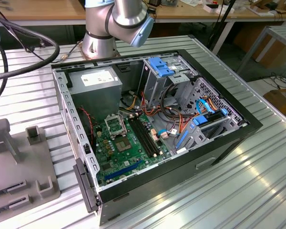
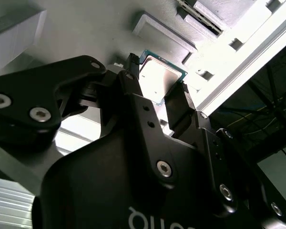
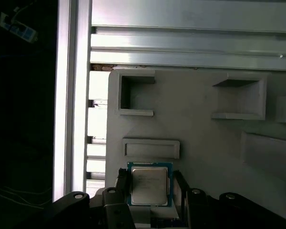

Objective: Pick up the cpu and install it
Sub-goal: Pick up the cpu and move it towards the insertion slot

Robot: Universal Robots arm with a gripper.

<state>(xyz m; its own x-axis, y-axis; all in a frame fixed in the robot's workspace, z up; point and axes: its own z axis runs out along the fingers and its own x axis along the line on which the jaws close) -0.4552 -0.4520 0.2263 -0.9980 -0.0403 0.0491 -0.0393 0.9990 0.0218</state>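
Pinching the cpu (image 3: 148, 185) by opposite edges over the grey tray (image 3: 205, 143), fingers (image 3: 181, 188) of the gripper (image 3: 150, 179), one cpu edge hidden behind them.

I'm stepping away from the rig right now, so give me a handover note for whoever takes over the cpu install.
Tool: around the cpu in both wrist views; whether it grips cannot be told.
Cpu: metal top showing, over the grey tray.
Socket: on the green board in the open computer case, in the exterior view; the cpu is not in it.
Done: tool positioned at the cpu.
Left: lift not confirmed; install.
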